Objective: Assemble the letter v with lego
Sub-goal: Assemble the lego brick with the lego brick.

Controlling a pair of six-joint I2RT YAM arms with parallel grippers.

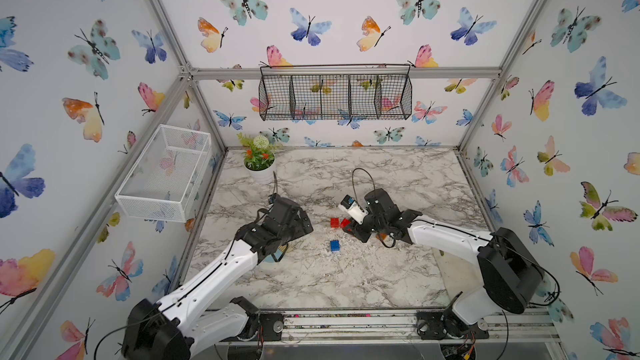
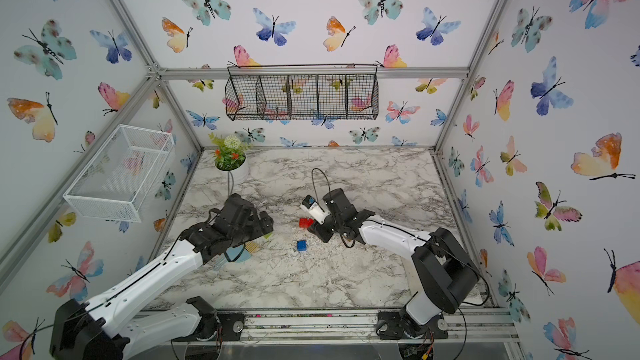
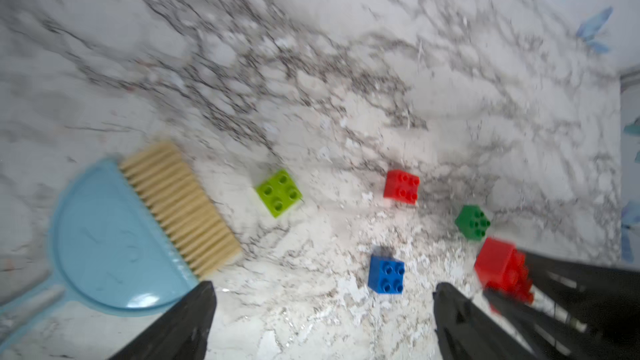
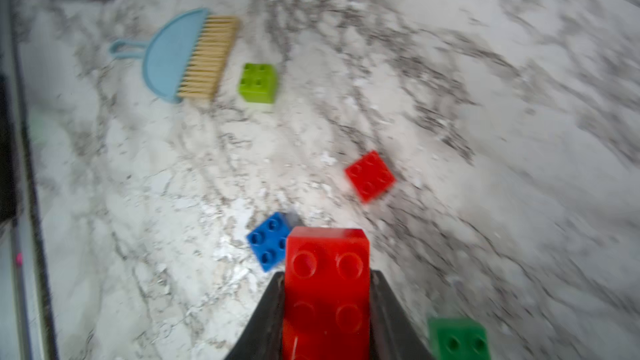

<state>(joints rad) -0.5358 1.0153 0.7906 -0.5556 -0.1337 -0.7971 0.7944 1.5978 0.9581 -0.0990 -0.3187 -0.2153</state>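
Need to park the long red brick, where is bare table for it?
Bare: the far table from the potted plant to the right wall, and the near strip between blue brick and front rail. Crowded: mid-table, around the square bricks and hand brush.

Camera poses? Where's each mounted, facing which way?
Top views: high in front, looking down at table and back wall; left arm and right arm show.
Left wrist: on left arm, looking down past open left pincer at the lime brick.
Right wrist: on right arm, looking along right pincer, shut on the long red brick.
Wrist views share blue brick and brush.
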